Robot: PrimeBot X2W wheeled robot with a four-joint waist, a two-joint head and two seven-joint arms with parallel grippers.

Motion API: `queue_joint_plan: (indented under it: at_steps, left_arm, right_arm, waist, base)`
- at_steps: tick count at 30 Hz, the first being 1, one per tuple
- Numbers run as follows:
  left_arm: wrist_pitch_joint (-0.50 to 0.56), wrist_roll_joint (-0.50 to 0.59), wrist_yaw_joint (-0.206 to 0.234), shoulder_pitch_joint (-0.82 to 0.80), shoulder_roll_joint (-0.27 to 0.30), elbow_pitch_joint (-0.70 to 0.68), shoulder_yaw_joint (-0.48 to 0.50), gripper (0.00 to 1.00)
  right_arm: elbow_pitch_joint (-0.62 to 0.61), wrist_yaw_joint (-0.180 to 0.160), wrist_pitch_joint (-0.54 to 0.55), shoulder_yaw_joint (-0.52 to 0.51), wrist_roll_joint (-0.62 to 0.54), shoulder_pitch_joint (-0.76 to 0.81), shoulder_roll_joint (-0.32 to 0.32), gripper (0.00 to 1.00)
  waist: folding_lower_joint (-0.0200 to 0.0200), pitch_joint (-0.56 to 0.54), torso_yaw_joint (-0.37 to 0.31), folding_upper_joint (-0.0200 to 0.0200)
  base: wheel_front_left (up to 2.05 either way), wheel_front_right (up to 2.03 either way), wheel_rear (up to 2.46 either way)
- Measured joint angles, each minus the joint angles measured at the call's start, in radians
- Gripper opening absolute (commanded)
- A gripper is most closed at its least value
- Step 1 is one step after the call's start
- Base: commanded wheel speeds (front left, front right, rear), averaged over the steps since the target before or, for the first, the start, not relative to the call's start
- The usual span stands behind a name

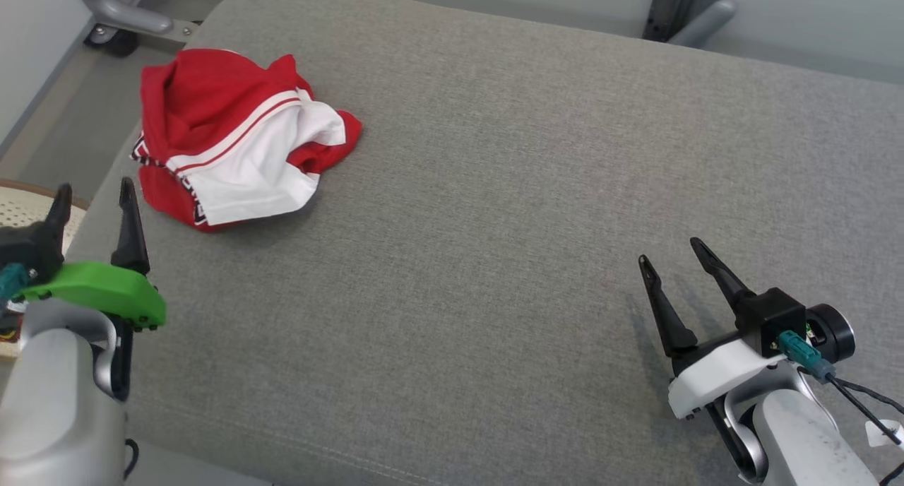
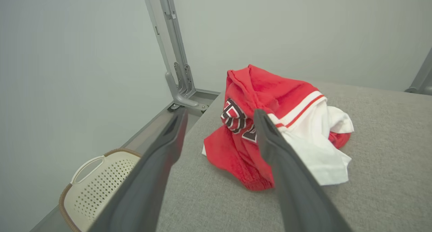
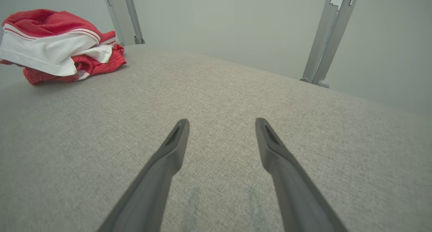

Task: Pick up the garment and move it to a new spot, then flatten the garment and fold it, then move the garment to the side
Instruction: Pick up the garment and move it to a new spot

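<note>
None of the 3 stages is judged to have been begun; the garment (image 1: 233, 136), red with white panels and striped trim, is seen lying in a crumpled heap at the far left corner of the grey padded surface (image 1: 508, 189), close to its left edge; no part of it is spread flat and no fold has been made; the pick-up, the move to a new spot, the flattening, the folding and the final shift to the side are all taken to be left to do; a wide bare stretch of the surface lies to the right of the heap, where a new spot could be chosen.

The left gripper (image 1: 95, 186) is seen with its 2 dark fingers spread wide and nothing between them; it is held just beside the near edge of the garment, at the left border of the surface, and no contact with the cloth can be made out; in the left wrist view the heap is framed just beyond the fingertips, and a pale perforated basket (image 2: 101, 178) is seen on the floor below. The right gripper (image 1: 669, 251) is likewise spread wide and empty; it is held low over bare surface at the near right, well apart from the garment; its fingertips do not touch the surface.
</note>
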Motion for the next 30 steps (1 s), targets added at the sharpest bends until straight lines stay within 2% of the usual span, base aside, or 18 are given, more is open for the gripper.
queue_joint_plan:
  at_steps: [7, 11, 18, 19, 20, 21, 27, 30]
  left_arm:
    - [0.016, -0.170, -0.002, -0.164, 0.092, 0.160, -0.132, 1.00]
    - [0.021, -0.235, -0.002, -0.200, 0.107, 0.230, -0.166, 1.00]
    - [0.016, -0.251, 0.014, -0.255, 0.121, 0.390, -0.148, 1.00]
    - [0.015, -0.252, 0.014, -0.264, 0.121, 0.404, -0.146, 0.70]
    - [0.012, -0.252, 0.014, -0.269, 0.121, 0.411, -0.148, 0.18]
    - [0.009, -0.254, 0.014, -0.274, 0.119, 0.423, -0.147, 0.00]
    - [0.005, -0.250, 0.005, -0.284, 0.128, 0.428, -0.161, 0.00]
    - [0.002, -0.224, 0.003, -0.293, 0.140, 0.314, -0.173, 0.00]
  right_arm:
    - [-0.007, 0.000, 0.000, 0.009, 0.009, -0.012, -0.024, 1.00]
    - [-0.006, 0.000, 0.000, 0.014, 0.013, -0.015, -0.027, 1.00]
    - [-0.004, 0.000, 0.000, 0.017, 0.015, -0.032, -0.035, 1.00]
    - [-0.003, 0.000, 0.000, 0.018, 0.018, -0.032, -0.037, 1.00]
    - [-0.002, 0.000, 0.000, 0.018, 0.021, -0.032, -0.038, 1.00]
    - [0.000, 0.000, 0.000, 0.020, 0.021, -0.033, -0.037, 1.00]
    - [0.009, 0.000, 0.000, 0.018, 0.035, -0.036, -0.009, 1.00]
    - [0.012, 0.000, 0.000, 0.012, 0.041, -0.034, 0.015, 1.00]
  waist:
    - [0.0000, 0.055, -0.074, 0.0000]
    - [0.0000, 0.085, -0.110, 0.0000]
    - [0.0000, 0.125, -0.159, 0.0000]
    - [0.0000, 0.129, -0.164, 0.0000]
    - [0.0000, 0.132, -0.169, 0.0000]
    - [0.0000, 0.134, -0.173, 0.0000]
    - [0.0000, 0.109, -0.186, 0.0000]
    - [0.0000, 0.082, -0.191, 0.0000]
  base:
    - [0.00, 0.00, 0.00]
    - [0.00, 0.00, 0.00]
    - [0.00, 0.00, 0.00]
    - [0.00, 0.00, 0.00]
    - [0.00, 0.00, 0.00]
    - [0.00, 0.00, 0.00]
    - [0.00, 0.00, 0.00]
    - [0.00, 0.00, 0.00]
